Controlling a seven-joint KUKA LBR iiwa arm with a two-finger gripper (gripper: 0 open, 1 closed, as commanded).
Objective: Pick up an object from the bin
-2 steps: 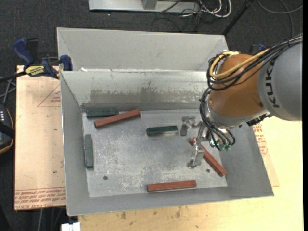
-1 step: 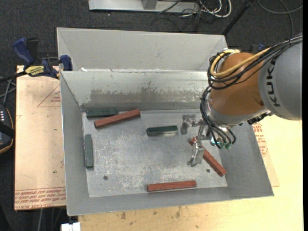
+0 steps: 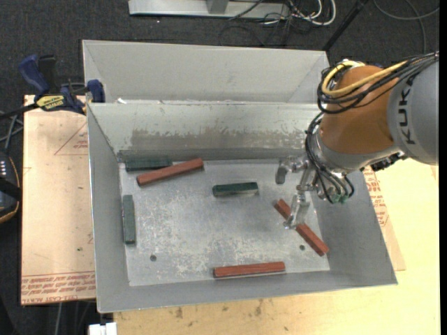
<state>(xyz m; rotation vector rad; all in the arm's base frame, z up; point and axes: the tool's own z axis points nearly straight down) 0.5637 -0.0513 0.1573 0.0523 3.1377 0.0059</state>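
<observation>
My gripper (image 3: pixel 288 197) is low over the right part of the bin floor and looks open, one finger (image 3: pixel 281 173) toward the back wall and the other finger (image 3: pixel 298 209) nearer the front. A long red-brown bar (image 3: pixel 312 240) lies slantwise under it, running from beside the gripper down toward the front right corner. The front finger crosses the bar's upper part and hides a piece of it. A short dark green block (image 3: pixel 235 189) lies to the left of the gripper, apart from it.
Another red-brown bar (image 3: pixel 249 269) lies along the front wall. A third one (image 3: pixel 170 172) and a dark green bar (image 3: pixel 148 164) lie by the back wall at the left. A dark green bar (image 3: pixel 128 219) lies along the left wall.
</observation>
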